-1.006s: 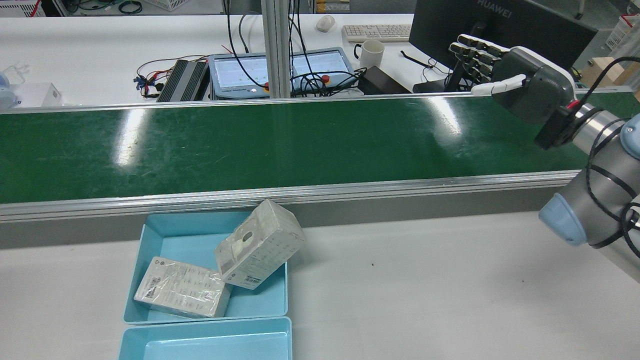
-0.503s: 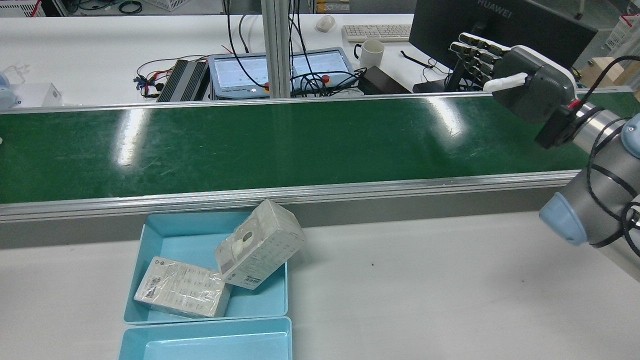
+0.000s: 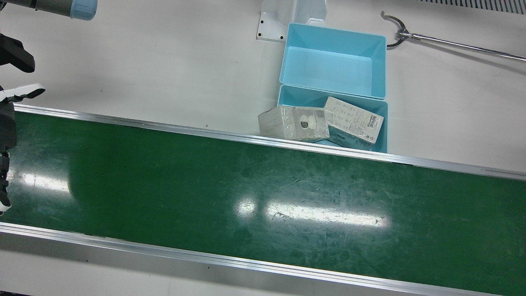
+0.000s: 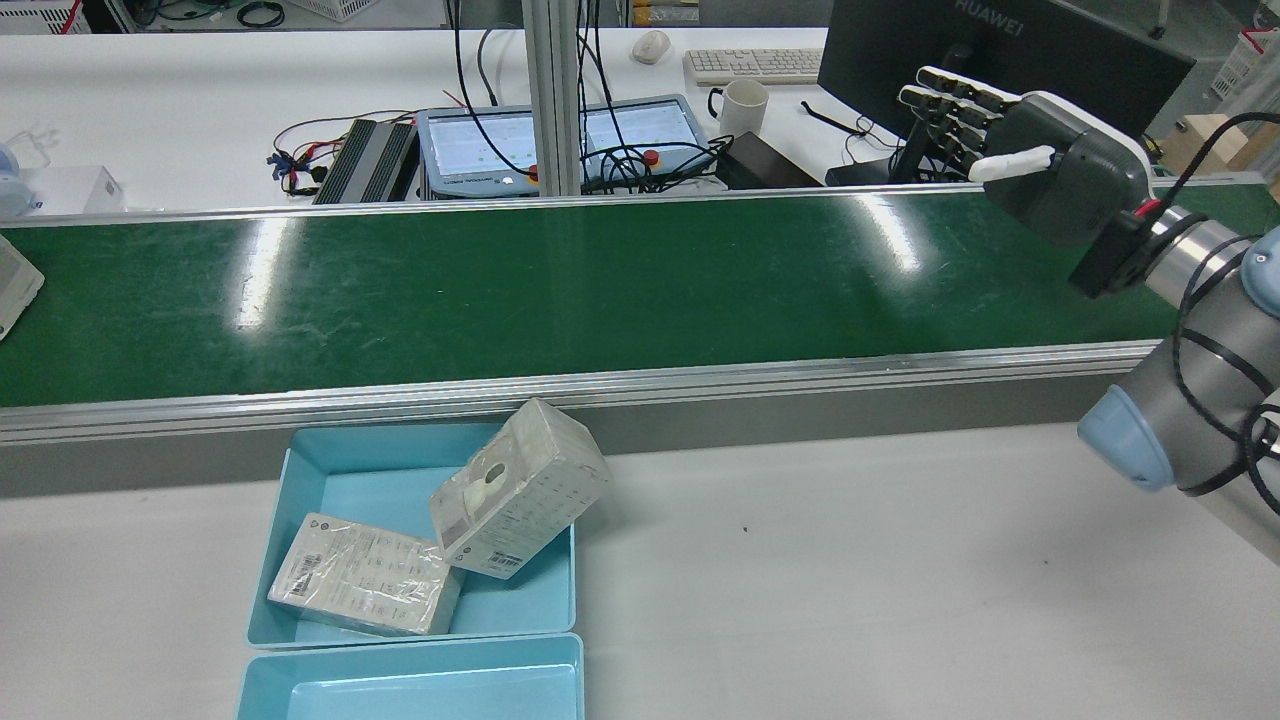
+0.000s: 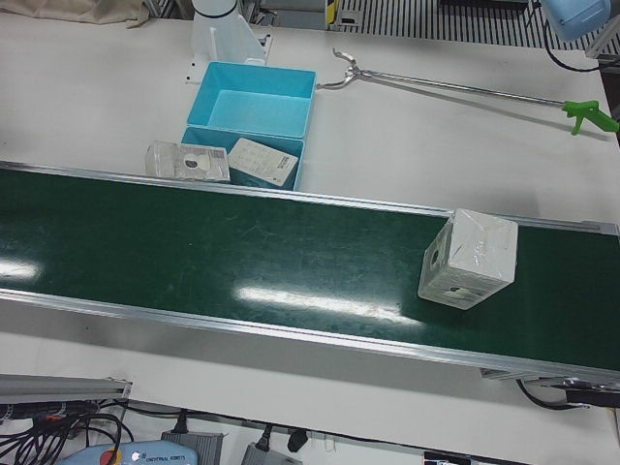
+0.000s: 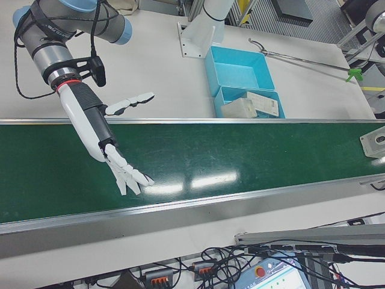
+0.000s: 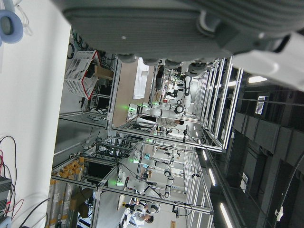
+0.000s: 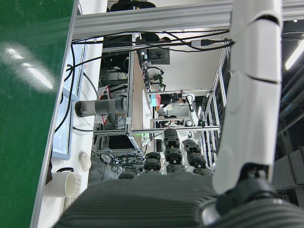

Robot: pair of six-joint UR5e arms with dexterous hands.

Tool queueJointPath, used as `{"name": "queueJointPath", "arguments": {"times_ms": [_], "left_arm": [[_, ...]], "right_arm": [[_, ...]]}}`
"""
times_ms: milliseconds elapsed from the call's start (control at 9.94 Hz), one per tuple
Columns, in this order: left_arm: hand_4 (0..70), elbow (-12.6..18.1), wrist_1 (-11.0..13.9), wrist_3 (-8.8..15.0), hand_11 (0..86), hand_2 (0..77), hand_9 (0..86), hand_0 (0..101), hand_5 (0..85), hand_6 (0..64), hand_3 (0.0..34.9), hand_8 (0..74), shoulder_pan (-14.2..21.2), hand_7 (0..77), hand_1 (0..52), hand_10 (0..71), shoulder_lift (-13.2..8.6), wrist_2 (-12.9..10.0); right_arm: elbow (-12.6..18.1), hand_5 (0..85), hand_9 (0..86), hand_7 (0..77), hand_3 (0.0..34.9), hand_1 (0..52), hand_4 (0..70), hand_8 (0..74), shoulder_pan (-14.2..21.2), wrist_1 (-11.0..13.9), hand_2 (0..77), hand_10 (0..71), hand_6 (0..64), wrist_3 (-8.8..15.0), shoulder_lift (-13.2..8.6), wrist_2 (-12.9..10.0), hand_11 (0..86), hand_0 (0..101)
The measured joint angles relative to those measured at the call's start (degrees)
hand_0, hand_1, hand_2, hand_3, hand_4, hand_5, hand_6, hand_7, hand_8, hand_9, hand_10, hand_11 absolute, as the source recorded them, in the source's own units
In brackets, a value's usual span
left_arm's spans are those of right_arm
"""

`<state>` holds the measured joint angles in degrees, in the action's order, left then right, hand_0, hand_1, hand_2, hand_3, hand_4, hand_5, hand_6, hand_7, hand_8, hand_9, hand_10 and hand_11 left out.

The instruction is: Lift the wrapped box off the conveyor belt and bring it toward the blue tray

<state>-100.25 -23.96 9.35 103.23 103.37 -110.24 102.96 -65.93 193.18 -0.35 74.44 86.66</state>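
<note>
Since half a second ago a wrapped box [image 4: 15, 285] has entered on the belt [image 4: 600, 280] far from the right hand [image 4: 1040, 160], which hovers spread and empty at the belt's opposite end; left hand's state unclear.

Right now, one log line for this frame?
right hand: open, above conveyor belt | wrapped box: on belt, ungrasped | blue tray: two boxes

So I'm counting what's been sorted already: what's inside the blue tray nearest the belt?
Two wrapped boxes: one lies flat in the blue tray; the other leans tilted over its rim, partly outside. The floor beneath them is hidden.
</note>
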Motion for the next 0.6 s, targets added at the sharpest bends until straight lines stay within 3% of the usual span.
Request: {"name": "queueJointPath", "arguments": {"times_ms": [403,503,604], "left_arm": [[0.0,0.0,0.0,0.0,0.5,1.1,0.5,0,1.1,0.5,0.0,0.5,0.0,0.5,0.0,0.0,0.0,0.0],[0.0,0.0,0.0,0.0,0.5,1.1,0.5,0,1.1,0.0,0.0,0.5,0.0,0.5,0.0,0.0,0.0,0.0],[0.0,0.0,0.0,0.0,0.5,1.1,0.5,0,0.5,0.5,0.0,0.5,0.0,0.5,0.0,0.5,0.0,0.0]], "right_arm": [[-0.01,7.1,5.4,12.0,0.0,10.4,8.7,6.5,-0.03,-0.05,8.2,0.0,4.4,-0.07,0.0,0.05,1.1,47],[-0.02,7.1,5.4,12.0,0.0,10.4,8.7,6.5,-0.06,-0.07,4.4,0.0,4.4,-0.06,0.0,0.07,1.1,46],[-0.03,7.1,5.4,13.1,0.0,10.9,8.7,6.5,-0.07,-0.08,7.1,0.0,4.4,-0.03,0.0,0.08,1.1,46]]}}
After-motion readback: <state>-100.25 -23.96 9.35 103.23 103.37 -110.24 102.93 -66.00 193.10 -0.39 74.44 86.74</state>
